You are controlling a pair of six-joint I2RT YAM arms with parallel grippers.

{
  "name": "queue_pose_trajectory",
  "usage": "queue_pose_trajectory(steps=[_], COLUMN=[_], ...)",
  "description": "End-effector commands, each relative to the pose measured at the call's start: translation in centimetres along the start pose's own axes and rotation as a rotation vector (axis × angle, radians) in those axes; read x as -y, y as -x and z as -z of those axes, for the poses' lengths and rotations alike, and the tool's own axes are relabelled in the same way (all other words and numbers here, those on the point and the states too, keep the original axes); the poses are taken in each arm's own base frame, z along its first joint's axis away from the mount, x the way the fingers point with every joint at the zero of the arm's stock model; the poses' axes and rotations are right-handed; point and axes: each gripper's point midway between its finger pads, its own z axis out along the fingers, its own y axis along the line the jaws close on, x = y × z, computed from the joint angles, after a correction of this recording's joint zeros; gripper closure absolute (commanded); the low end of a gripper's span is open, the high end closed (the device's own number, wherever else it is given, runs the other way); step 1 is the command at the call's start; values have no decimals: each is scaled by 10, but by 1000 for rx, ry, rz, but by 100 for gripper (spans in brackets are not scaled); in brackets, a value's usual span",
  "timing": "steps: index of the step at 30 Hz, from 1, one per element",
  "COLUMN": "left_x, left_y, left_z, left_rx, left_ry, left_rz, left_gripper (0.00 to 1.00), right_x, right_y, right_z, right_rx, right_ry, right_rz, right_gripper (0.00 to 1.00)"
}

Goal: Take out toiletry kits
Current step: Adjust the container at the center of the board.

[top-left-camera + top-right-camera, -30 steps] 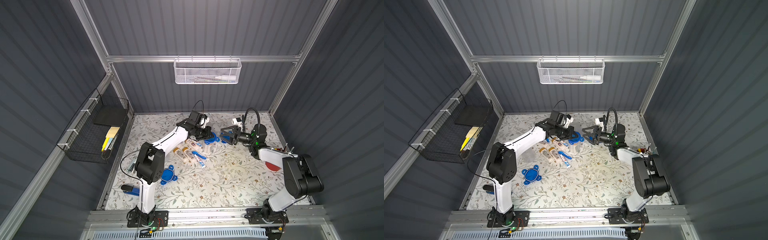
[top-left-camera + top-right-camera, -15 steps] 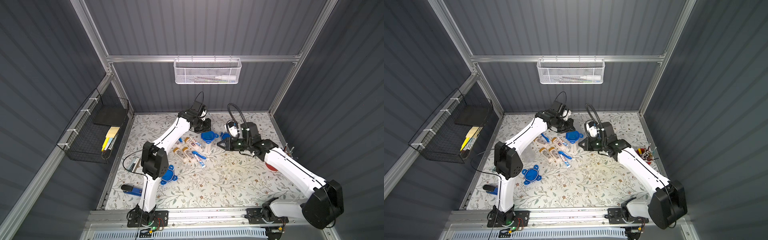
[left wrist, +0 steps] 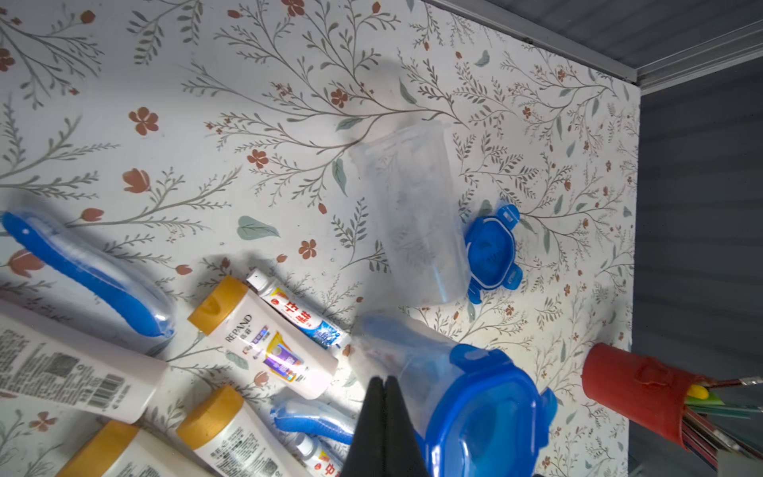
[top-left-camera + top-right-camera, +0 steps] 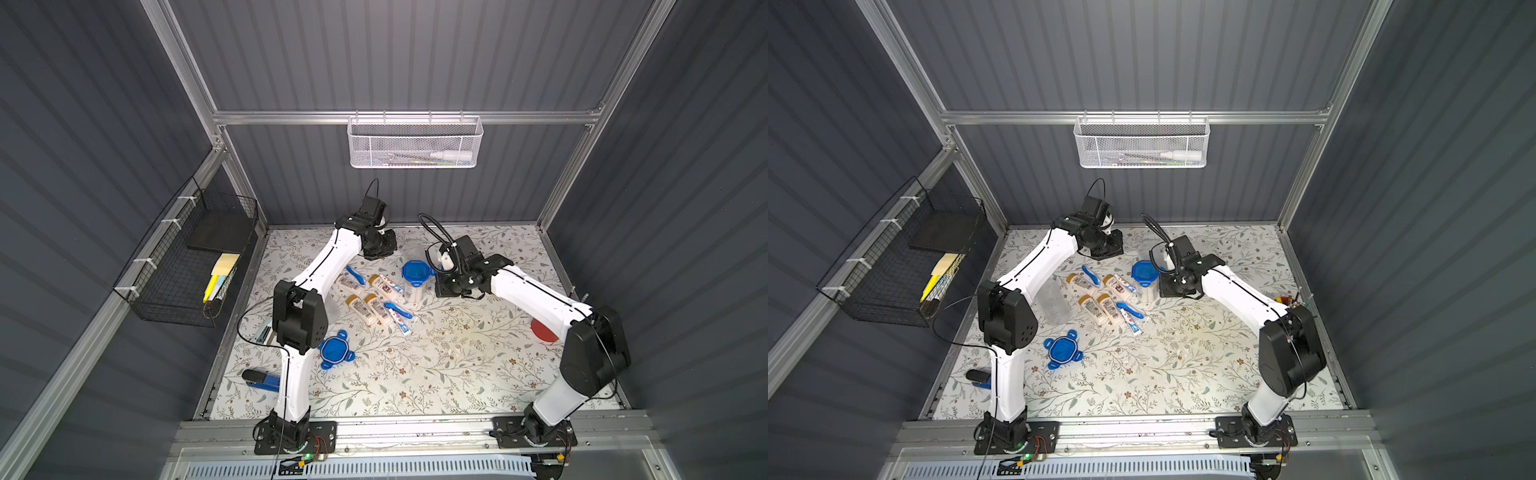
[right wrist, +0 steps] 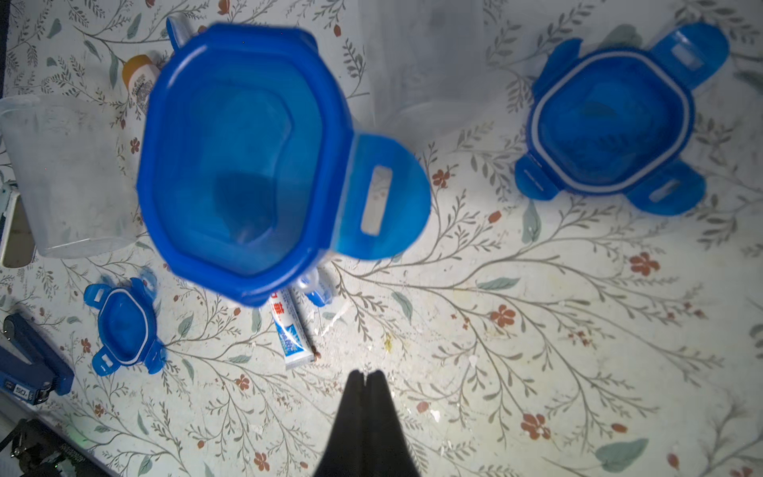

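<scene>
The toiletry kits lie loose mid-table: white bottles with tan caps (image 4: 379, 308) (image 3: 264, 338), blue toothbrushes (image 4: 355, 274) (image 3: 86, 272) and toothpaste tubes (image 4: 401, 325) (image 5: 289, 330). Beside them a clear jar with a blue clip lid (image 4: 413, 275) (image 4: 1144, 274) (image 5: 243, 157) stands upright, one clip flipped out; something blue shows through its wall. My left gripper (image 3: 384, 380) is shut and empty, hovering above the items next to that jar. My right gripper (image 5: 365, 373) is shut on nothing above bare table, on the jar's other side.
An empty jar (image 3: 417, 214) lies beside a loose blue lid (image 3: 491, 252) (image 5: 611, 119). Another empty jar (image 4: 1054, 303) and lid (image 4: 334, 351) lie near the left arm. A red cup of pens (image 4: 544, 330) stands at the right edge, a blue stapler-like tool (image 4: 259, 379) front left. Baskets hang on the walls.
My right gripper went from open to shut and came down beside the lidded jar. The left gripper pulled away from the lid toward the back wall.
</scene>
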Motion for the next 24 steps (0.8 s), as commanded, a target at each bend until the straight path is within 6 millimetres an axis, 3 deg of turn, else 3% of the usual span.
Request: queue_pose_trajectory(steps=[1, 6, 10, 20, 24], left_x=[-6, -3, 0, 4, 8], left_y=[-12, -21, -29, -50, -42], left_z=[-19, -34, -35, -15, 4], left_rx=[-42, -72, -82, -88, -50], left_ry=[30, -10, -18, -10, 0], left_rz=[-24, -26, -33, -54, -63], left_gripper=[100, 100, 100, 100, 100], right_x=[5, 14, 18, 4, 14], right_y=[14, 33, 48, 95, 107], right_z=[-5, -18, -29, -48, -44], right_rx=[-4, -8, -12, 23, 51], right_ry=[-27, -46, -41, 25, 12], right_rz=[20, 14, 15, 55, 43], right_gripper=[100, 100, 100, 100, 100])
